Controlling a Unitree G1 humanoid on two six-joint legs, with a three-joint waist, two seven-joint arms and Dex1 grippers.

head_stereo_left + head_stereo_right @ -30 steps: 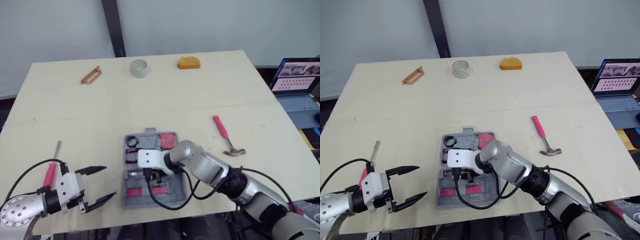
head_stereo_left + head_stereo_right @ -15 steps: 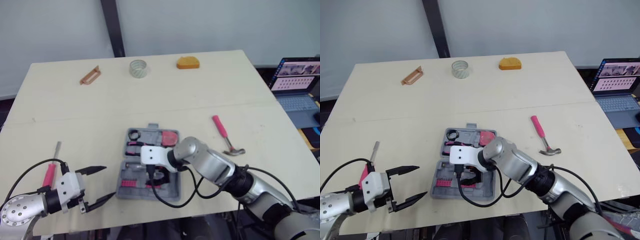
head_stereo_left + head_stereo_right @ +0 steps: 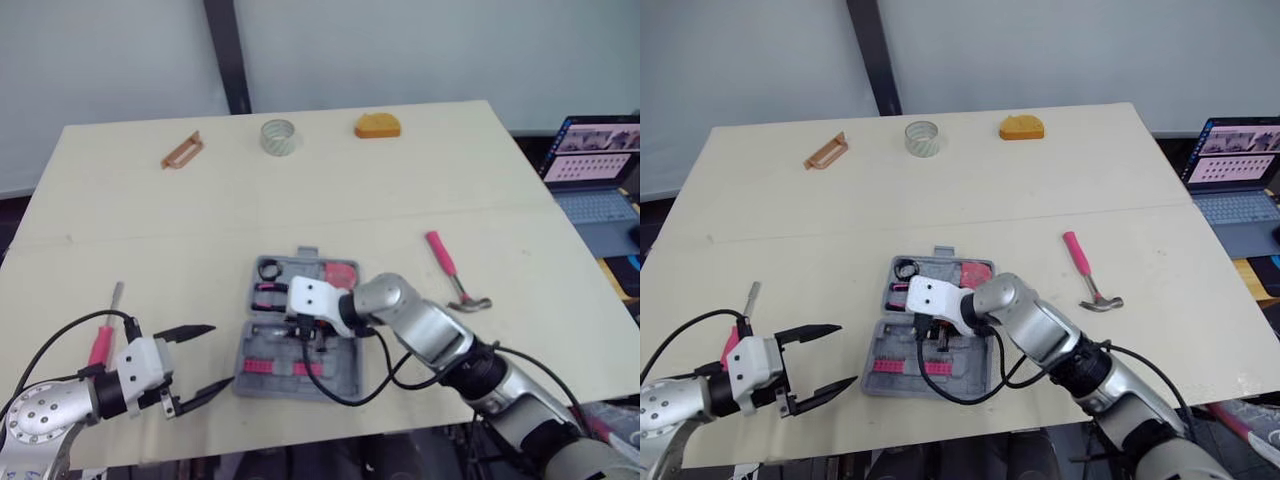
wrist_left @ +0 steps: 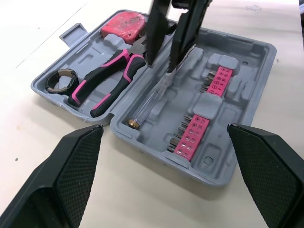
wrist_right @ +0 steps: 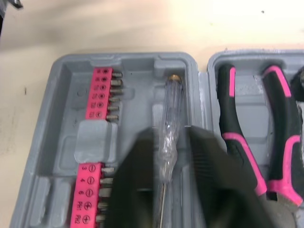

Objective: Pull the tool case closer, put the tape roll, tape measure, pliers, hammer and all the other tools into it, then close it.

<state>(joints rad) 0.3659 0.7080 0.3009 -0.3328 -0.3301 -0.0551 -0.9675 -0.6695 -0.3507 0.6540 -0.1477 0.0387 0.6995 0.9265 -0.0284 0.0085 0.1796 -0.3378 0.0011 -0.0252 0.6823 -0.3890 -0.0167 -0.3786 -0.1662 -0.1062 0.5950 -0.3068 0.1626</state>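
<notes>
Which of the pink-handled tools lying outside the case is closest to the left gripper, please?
The screwdriver, right beside the left gripper; the hammer lies far off, on the robot's right.

— Left side, condition?
— The left hand [image 3: 222, 354] is held level, its two black fingers [image 4: 71, 166] spread wide, tips aimed across at the right hand. Wrist straight, with the silver forearm running back behind the hand.
— Right side?
— The right hand [image 3: 303, 338] points steeply downward, white housing uppermost. Wrist sharply bent. The silver forearm runs back and outward from the hand to a black joint.
— Relation between the two?
— They stand apart, with the right hand ahead of the left hand's fingertips.
</notes>
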